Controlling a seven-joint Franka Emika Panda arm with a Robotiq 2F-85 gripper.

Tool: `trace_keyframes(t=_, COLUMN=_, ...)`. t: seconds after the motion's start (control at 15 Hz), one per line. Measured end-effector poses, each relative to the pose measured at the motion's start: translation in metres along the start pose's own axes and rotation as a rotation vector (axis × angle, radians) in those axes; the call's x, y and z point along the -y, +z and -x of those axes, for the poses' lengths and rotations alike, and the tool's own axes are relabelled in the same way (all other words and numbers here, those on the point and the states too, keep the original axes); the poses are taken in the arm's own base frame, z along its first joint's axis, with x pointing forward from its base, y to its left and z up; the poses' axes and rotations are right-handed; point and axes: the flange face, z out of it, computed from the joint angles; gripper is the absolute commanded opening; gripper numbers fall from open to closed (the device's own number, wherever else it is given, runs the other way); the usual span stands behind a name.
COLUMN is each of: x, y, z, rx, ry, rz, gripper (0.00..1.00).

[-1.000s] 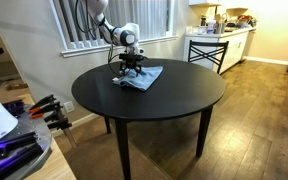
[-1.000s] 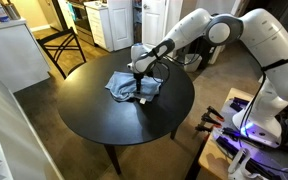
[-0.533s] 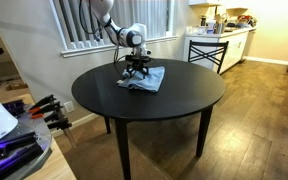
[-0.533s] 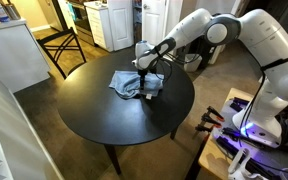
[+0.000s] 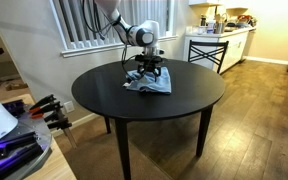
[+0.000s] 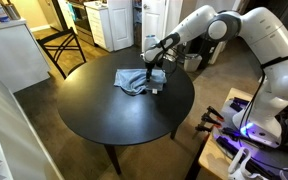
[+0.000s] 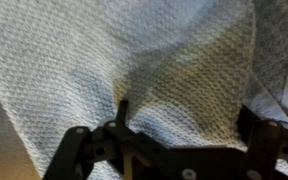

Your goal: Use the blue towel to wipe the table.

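Note:
The blue towel [image 5: 156,84] lies crumpled on the far side of the round black table [image 5: 134,110] in both exterior views, towel [image 6: 132,79] and table [image 6: 99,118]. My gripper [image 5: 149,70] points straight down onto the towel, at the towel's edge [image 6: 157,84] in an exterior view. In the wrist view the towel's weave [image 7: 134,50] fills the picture. The gripper's fingers [image 7: 189,125] stand wide apart and press on the cloth, with a fold of it between them.
A window with blinds [image 5: 84,25] is behind the table. A chair [image 5: 206,50] and a kitchen counter [image 5: 224,35] stand beyond it. A chair [image 6: 69,45] and white cabinets [image 6: 114,25] are on the far side. Equipment with cables [image 5: 14,130] sits by the near edge.
My gripper has slid across the table top and the towel has moved along with it, to the right in both exterior views.

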Motion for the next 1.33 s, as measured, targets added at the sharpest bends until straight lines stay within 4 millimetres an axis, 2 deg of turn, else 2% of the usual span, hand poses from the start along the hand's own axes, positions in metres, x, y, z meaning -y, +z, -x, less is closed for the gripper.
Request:
trace_keyframes(t=0.2, x=-0.026, y=-0.007, z=0.014, rx=-0.004, ry=0.050, rz=0.013, gripper=1.00)
trace_keyframes(t=0.33, x=-0.031, y=-0.006, z=0.017, rx=0.006, ry=0.060, rz=0.028, gripper=1.00)
trace_keyframes(t=0.8, x=-0.005, y=0.009, z=0.013, rx=0.156, ry=0.048, rz=0.148, gripper=1.00)
trace_keyframes(t=1.07, x=-0.010, y=0.009, z=0.020, rx=0.220, ry=0.064, rz=0.186, gripper=1.00)
trace_keyframes(t=1.13, x=-0.012, y=0.009, z=0.022, rx=0.227, ry=0.067, rz=0.188, gripper=0.90)
trace_keyframes(t=1.2, x=-0.014, y=0.009, z=0.023, rx=0.232, ry=0.069, rz=0.189, gripper=0.73)
trace_keyframes(t=1.33, x=-0.011, y=0.010, z=0.022, rx=0.234, ry=0.065, rz=0.186, gripper=0.59)
